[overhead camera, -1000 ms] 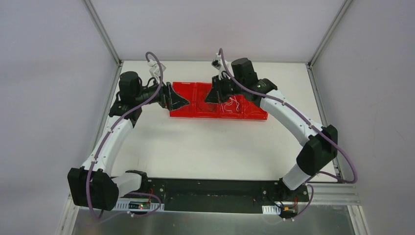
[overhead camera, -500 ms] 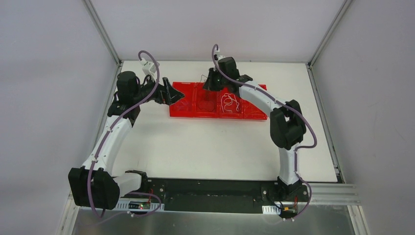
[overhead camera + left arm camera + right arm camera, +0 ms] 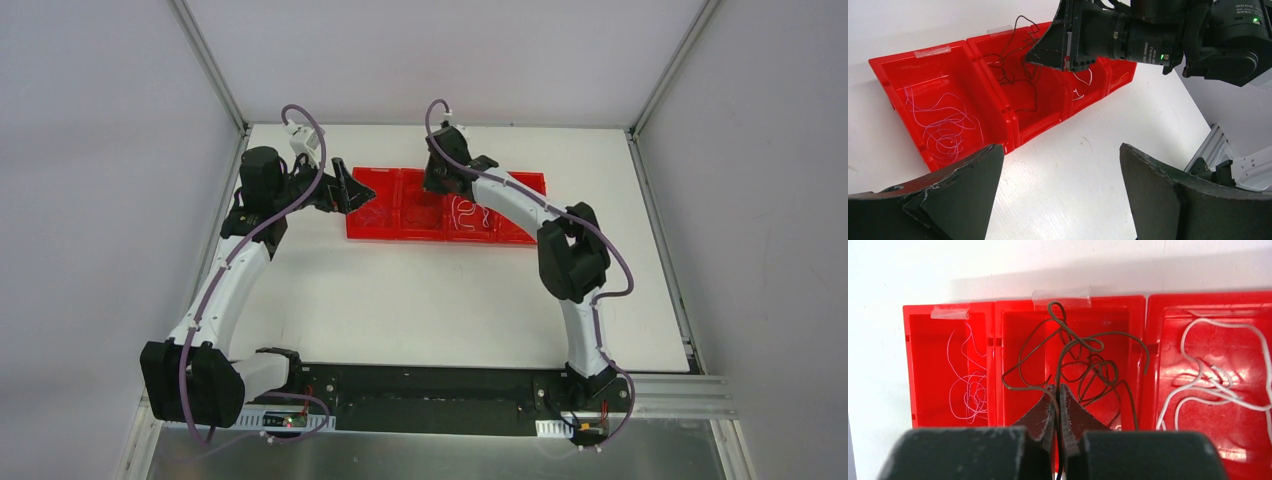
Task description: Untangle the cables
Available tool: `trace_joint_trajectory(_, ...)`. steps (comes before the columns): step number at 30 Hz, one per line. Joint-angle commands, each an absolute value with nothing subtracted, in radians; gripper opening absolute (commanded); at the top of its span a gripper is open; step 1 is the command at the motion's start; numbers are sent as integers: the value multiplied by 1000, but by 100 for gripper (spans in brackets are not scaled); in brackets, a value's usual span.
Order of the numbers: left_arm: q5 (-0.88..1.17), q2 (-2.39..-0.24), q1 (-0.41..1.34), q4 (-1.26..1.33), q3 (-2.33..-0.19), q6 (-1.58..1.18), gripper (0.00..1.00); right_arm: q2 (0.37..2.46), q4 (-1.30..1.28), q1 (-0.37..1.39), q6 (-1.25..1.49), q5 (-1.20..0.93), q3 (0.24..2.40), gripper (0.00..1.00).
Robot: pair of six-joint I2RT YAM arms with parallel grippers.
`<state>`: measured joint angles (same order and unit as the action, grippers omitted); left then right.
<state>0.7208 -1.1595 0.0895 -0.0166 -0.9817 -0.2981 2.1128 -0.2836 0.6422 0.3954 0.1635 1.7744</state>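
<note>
A red tray [image 3: 520,238] with several compartments lies at the table's far side. In the right wrist view, its left compartment holds a hair-thin white wire [image 3: 968,387], the middle one a dark cable tangle [image 3: 1083,360], the right one a thicker white cable [image 3: 1218,382]. My right gripper [image 3: 1058,390] is shut on a strand of the dark cable, over the middle compartment [image 3: 437,183]. My left gripper [image 3: 1058,165] is open and empty over the tray's left end [image 3: 360,200]. The dark cable [image 3: 1018,55] and thin white wire [image 3: 943,130] also show in the left wrist view.
The tray [image 3: 994,365] lies close to the far table edge and the white back wall. Metal frame posts stand at the back left [image 3: 215,70] and back right [image 3: 670,70]. The right arm's elbow [image 3: 572,250] rises in front of the tray's right end.
The right arm's elbow has swung left and folded up, and its wrist has turned over the tray's middle. The left gripper has drawn back slightly to the left.
</note>
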Motion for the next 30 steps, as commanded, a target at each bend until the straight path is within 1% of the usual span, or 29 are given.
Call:
trace_joint_trajectory(1, 705, -1157, 76, 5, -967, -284, 89, 2092, -327, 682, 479, 247, 1795, 0)
trace_joint_trajectory(6, 702, -1153, 75, 5, -963, -287, 89, 2113, -328, 704, 524, 332, 1811, 0)
trace_joint_trajectory(7, 702, -1151, 75, 5, -964, -287, 89, 2120, -328, 705, 533, 343, 1816, 4)
trace_joint_trajectory(9, 705, -1149, 76, -6, -965, -286, 89, 2132, -330, 706, 554, 365, 1819, 8)
trace_joint_trajectory(14, 709, -1152, 75, -23, -969, -283, 89, 2157, -334, 706, 581, 358, 1839, 10)
trace_joint_trajectory(15, 709, -1153, 76, -23, -967, -282, 89, 2159, -334, 706, 580, 354, 1846, 13)
trace_joint_trajectory(16, 710, -1156, 75, -23, -967, -281, 89, 2158, -332, 706, 576, 349, 1850, 18)
trace_joint_trajectory(20, 713, -1160, 76, -23, -968, -281, 89, 2136, -321, 704, 546, 325, 1859, 39)
trace_joint_trajectory(22, 716, -1161, 75, -23, -971, -279, 89, 2119, -319, 704, 531, 319, 1856, 46)
trace_joint_trajectory(26, 712, -1159, 75, -35, -978, -275, 89, 2079, -313, 704, 502, 301, 1831, 53)
trace_joint_trajectory(28, 704, -1158, 75, -62, -989, -268, 90, 2052, -308, 705, 482, 289, 1814, 58)
trace_joint_trajectory(29, 704, -1160, 75, -82, -999, -263, 92, 2036, -304, 704, 469, 282, 1804, 64)
trace_joint_trajectory(30, 708, -1165, 74, -110, -1012, -256, 94, 2021, -298, 705, 453, 269, 1792, 72)
